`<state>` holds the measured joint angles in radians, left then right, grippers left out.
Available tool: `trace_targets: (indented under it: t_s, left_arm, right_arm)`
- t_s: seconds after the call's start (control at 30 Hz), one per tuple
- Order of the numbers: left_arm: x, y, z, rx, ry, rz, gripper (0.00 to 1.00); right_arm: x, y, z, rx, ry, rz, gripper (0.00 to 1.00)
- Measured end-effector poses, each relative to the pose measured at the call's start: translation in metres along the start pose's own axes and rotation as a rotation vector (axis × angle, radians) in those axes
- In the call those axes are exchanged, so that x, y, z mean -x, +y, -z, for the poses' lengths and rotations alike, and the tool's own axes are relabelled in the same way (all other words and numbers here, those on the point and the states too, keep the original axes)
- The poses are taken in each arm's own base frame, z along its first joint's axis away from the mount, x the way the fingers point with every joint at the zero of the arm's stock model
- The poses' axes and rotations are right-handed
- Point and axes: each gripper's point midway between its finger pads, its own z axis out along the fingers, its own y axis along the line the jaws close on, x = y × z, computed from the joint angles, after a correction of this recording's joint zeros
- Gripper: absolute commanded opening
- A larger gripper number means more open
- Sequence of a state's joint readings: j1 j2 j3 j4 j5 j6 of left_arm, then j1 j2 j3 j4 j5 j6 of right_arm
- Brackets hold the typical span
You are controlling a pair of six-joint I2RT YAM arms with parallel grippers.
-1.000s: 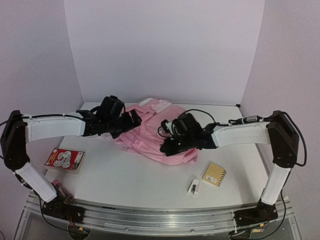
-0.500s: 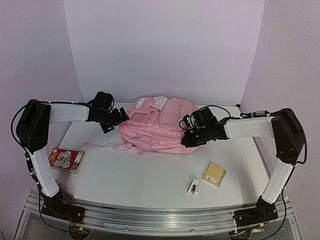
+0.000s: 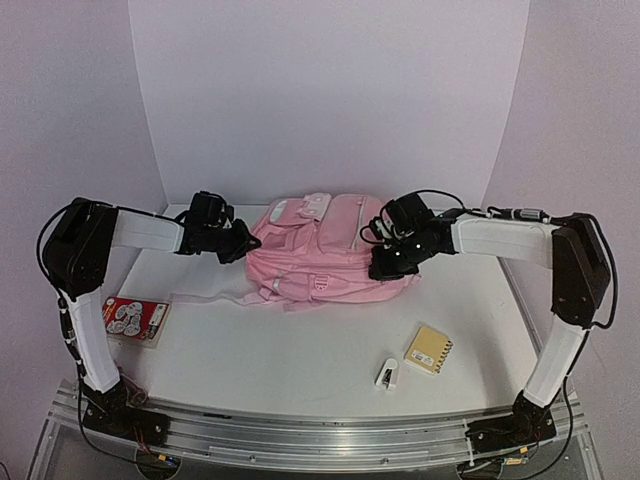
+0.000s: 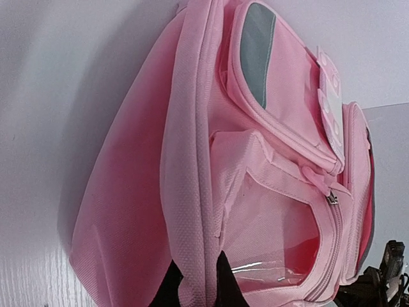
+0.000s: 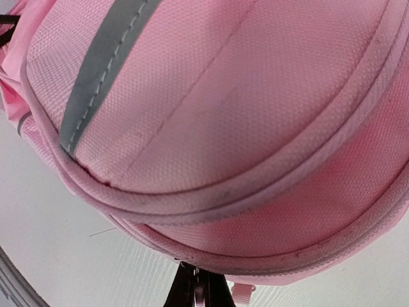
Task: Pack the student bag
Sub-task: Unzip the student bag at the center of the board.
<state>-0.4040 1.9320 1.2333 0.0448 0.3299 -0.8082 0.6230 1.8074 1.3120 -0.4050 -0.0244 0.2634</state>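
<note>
The student bag (image 3: 325,250), a pink backpack, lies at the 12 o'clock end of the white counter (image 3: 270,350), its zip pockets facing the camera overhead. The left pincer (image 3: 240,245) is at the bag's 9 o'clock edge. In the left wrist view its two dark fingertips (image 4: 171,289) are nearly closed and pinch a raised pink seam ridge. The right pincer (image 3: 388,266) is at the bag's 3 o'clock side. It is squeezed tight at the edge seam, with a thin pale sliver nipped between the tips. A red-and-white packet (image 3: 130,319) lies at 8 o'clock from the bag. A tan spiral notepad (image 3: 430,349) is at 4 o'clock, and a small white clip-like item (image 3: 388,375) is just beside it at 5 o'clock.
</note>
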Motion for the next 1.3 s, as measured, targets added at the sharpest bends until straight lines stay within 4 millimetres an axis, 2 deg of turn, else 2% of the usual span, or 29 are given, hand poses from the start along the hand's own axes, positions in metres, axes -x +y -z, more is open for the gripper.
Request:
trace_targets:
  t_s: [0.13, 0.3, 0.43, 0.63, 0.77, 0.9, 0.93, 0.97, 1.0, 1.03, 1.17, 1.23, 1.3]
  left_arm:
    - [-0.015, 0.006, 0.015, -0.013, -0.034, 0.051, 0.0]
    - [-0.028, 0.001, 0.037, 0.001, -0.083, 0.078, 0.0]
    - [-0.04, -0.005, 0.048, 0.005, -0.104, 0.086, 0.0]
    - [-0.061, -0.003, 0.059, 0.031, -0.129, 0.099, 0.0]
    - [-0.068, 0.007, 0.073, 0.051, -0.151, 0.109, 0.0]
    - [-0.077, 0.02, 0.099, 0.094, -0.175, 0.116, 0.0]
    - [-0.078, 0.023, 0.106, 0.108, -0.183, 0.119, 0.0]
    - [-0.08, 0.026, 0.113, 0.124, -0.19, 0.121, 0.01]
    - [-0.082, 0.029, 0.121, 0.144, -0.196, 0.122, 0.05]
    - [-0.085, 0.03, 0.127, 0.159, -0.202, 0.124, 0.12]
    - [-0.092, 0.038, 0.153, 0.239, -0.223, 0.109, 0.83]
    - [-0.089, 0.044, 0.166, 0.296, -0.241, 0.094, 0.98]
    - [-0.082, 0.043, 0.178, 0.331, -0.267, 0.073, 1.0]
  right_arm:
    - [0.001, 0.017, 0.004, 0.07, 0.065, -0.033, 0.0]
    - [-0.002, 0.049, -0.002, 0.138, 0.116, 0.006, 0.0]
    - [-0.005, 0.089, -0.016, 0.171, 0.13, 0.08, 0.0]
    - [-0.012, 0.135, -0.041, 0.21, 0.159, 0.157, 0.0]
    - [-0.025, 0.148, -0.049, 0.233, 0.196, 0.162, 0.0]
    - [-0.038, 0.173, -0.048, 0.282, 0.207, 0.177, 0.09]
    - [-0.041, 0.18, -0.048, 0.297, 0.207, 0.18, 0.13]
    - [-0.044, 0.186, -0.047, 0.311, 0.205, 0.183, 0.21]
    - [-0.047, 0.192, -0.048, 0.324, 0.201, 0.189, 0.31]
    - [-0.051, 0.198, -0.048, 0.339, 0.194, 0.201, 0.4]
    - [-0.07, 0.206, -0.041, 0.357, 0.168, 0.233, 0.68]
    - [-0.077, 0.198, -0.027, 0.329, 0.145, 0.243, 0.79]
    - [-0.076, 0.182, -0.01, 0.284, 0.109, 0.231, 0.85]
